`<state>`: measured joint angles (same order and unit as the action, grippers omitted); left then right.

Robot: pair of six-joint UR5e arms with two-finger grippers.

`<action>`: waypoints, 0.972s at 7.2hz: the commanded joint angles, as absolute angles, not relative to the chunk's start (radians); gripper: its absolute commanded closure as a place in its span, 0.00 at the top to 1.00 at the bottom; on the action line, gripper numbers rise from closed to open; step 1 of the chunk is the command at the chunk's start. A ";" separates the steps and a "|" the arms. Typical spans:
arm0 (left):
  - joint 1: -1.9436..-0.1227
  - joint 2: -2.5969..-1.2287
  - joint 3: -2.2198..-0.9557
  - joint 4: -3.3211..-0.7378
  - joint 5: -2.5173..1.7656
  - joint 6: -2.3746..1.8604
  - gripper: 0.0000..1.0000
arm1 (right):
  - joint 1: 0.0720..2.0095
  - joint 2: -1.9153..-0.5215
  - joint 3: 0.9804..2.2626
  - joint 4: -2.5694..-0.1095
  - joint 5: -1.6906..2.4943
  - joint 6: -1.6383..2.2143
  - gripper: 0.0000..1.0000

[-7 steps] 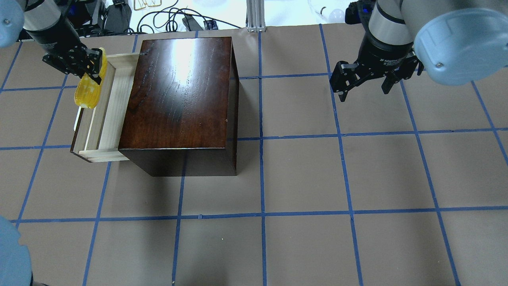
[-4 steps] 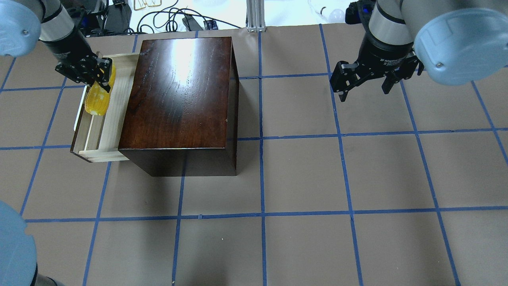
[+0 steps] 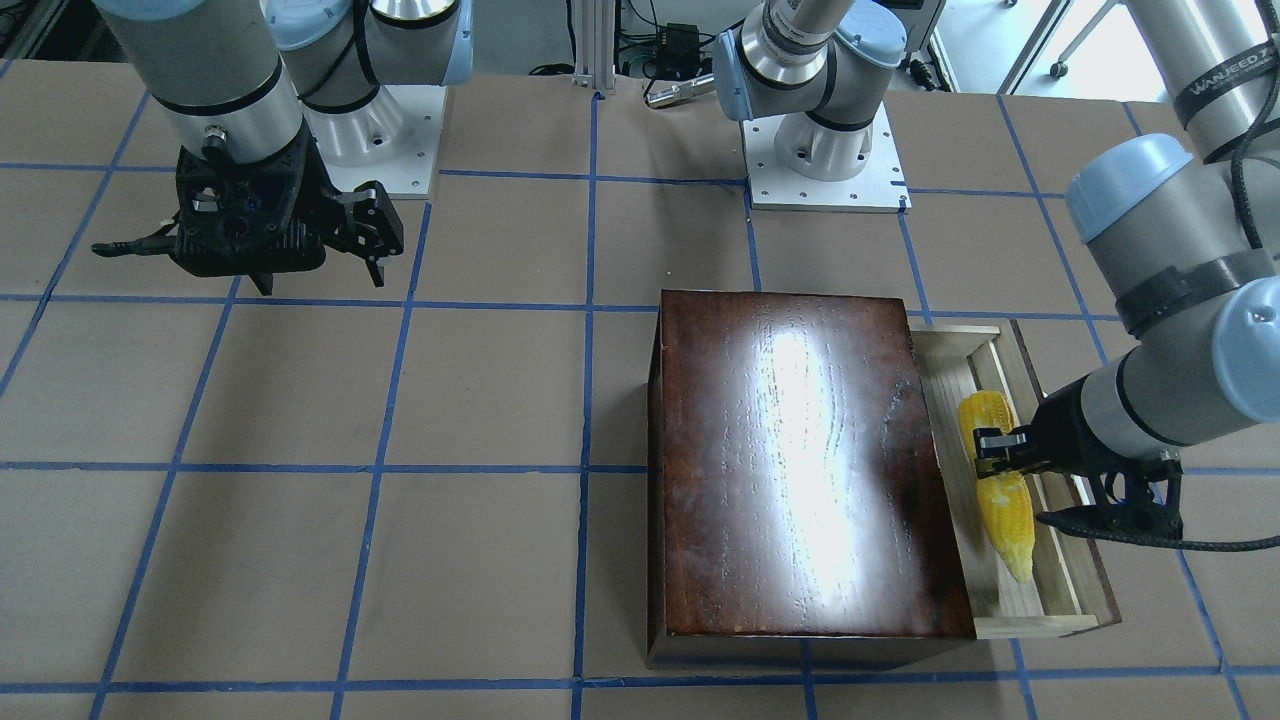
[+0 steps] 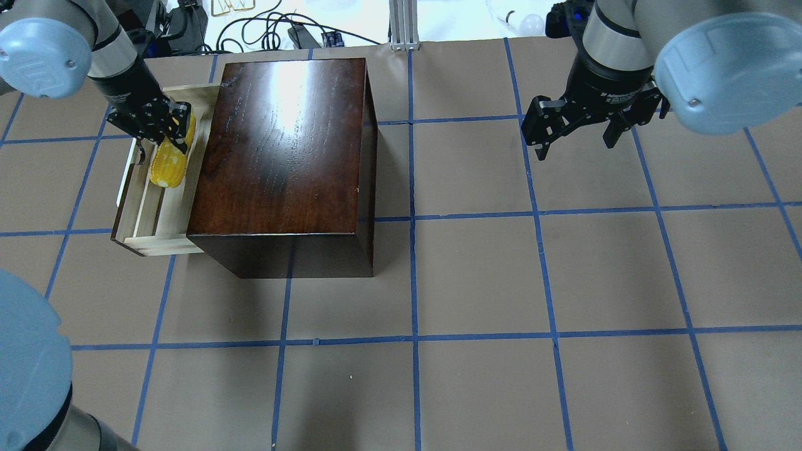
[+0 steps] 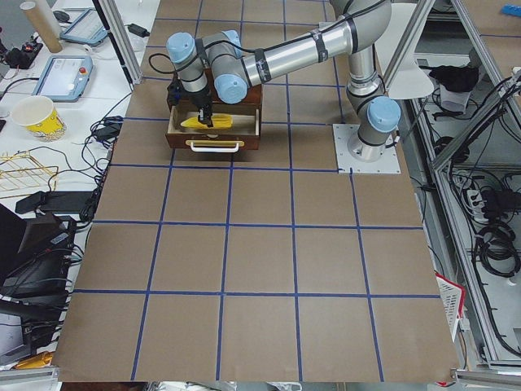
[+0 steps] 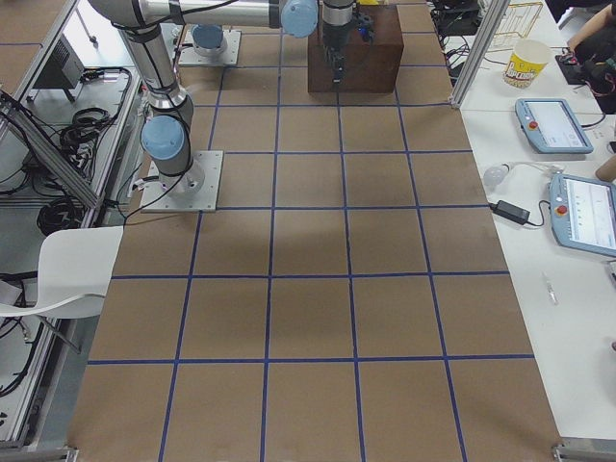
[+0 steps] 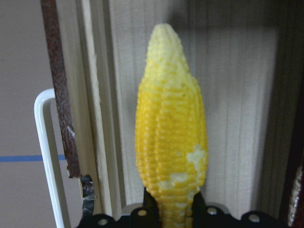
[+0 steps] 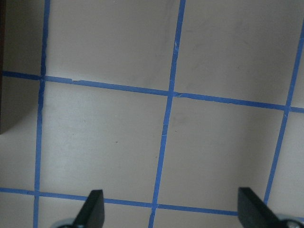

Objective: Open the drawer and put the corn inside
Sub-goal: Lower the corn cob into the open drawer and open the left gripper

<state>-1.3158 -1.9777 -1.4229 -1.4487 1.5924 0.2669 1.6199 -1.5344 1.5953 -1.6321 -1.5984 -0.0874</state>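
Observation:
The drawer point(image 4: 145, 220) stands pulled out from the dark-brown box point(image 4: 282, 144), with its white handle point(image 7: 43, 142) on the outer side. My left gripper point(image 4: 170, 133) is shut on the thick end of the yellow corn point(image 4: 168, 166). It holds the cob lengthwise over the drawer's pale-wood floor point(image 7: 237, 95), inside its walls. The front-facing view shows the corn point(image 3: 1002, 505) low in the drawer point(image 3: 1052, 592) beside the box point(image 3: 800, 460). I cannot tell whether it touches the floor. My right gripper point(image 4: 576, 141) is open and empty over bare table, far from the box.
Brown paper with blue tape lines covers the table point(image 4: 476, 275). Cables and gear point(image 4: 276, 28) lie beyond the far edge. The left arm's elbow point(image 4: 25, 382) hangs over the near left corner. The arms' bases point(image 3: 825, 170) stand behind the box in the front-facing view.
My left gripper has lowered the corn, from over the drawer to inside the tray beside the box. The right arm has not moved.

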 commanded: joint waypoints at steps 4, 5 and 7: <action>-1.316 -2.011 -1.419 -1.434 1.592 0.264 0.94 | 1.618 -1.534 1.595 -1.632 -1.598 -0.087 1.00; -1.316 -1.999 -1.416 -1.436 1.585 0.262 1.00 | 1.621 -1.534 1.595 -1.632 -1.598 -0.087 1.00; -1.315 -1.974 -1.390 -1.449 1.563 0.262 1.00 | 1.618 -1.534 1.595 -1.632 -1.598 -0.087 1.00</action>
<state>-1.3153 -1.9877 -1.4086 -1.4390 1.5690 0.2625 1.6203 -1.5340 1.5954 -1.6322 -1.5984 -0.0874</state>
